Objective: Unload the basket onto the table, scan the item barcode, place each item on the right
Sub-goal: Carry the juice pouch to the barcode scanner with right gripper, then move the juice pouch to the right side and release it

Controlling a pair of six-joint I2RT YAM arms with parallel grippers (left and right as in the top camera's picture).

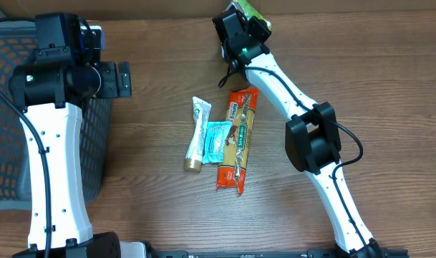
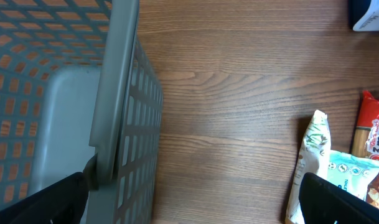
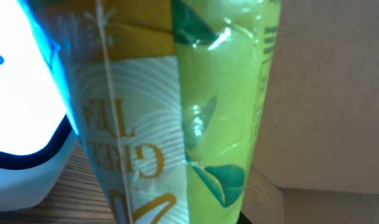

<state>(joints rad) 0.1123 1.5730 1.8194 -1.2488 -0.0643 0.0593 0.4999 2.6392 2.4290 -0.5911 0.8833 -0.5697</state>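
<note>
The green tea packet point(image 3: 195, 112) looks like a light, soft pouch of glossy film. It probably creases easily and could slide in a hard pinch. A hold on a flat edge or seam seems best, firm enough to stop it twisting but not enough to crush the contents. The printed panel should be left uncovered. No barcode can be made out here, and the small print along the packet's right edge is too blurred to read.

The right claw point(image 1: 245, 30) is nearly closed on the packet and holds it above the far edge of the bench point(image 1: 167, 215). In the wrist view the packet sits just beside the glowing white scanner point(image 3: 21, 93), on its right.

The right arm reaches from the near right corner across to the far middle, with its elbow bent over the bench. The left claw point(image 1: 119, 79) is wide open and holds nothing. It hangs over the right rim of the grey basket point(image 2: 114, 93) at the far left.

An orange pasta packet point(image 1: 239, 140), a blue sachet point(image 1: 218, 140) and a tube point(image 1: 197, 136) lie together mid-bench, well apart from both claws.
</note>
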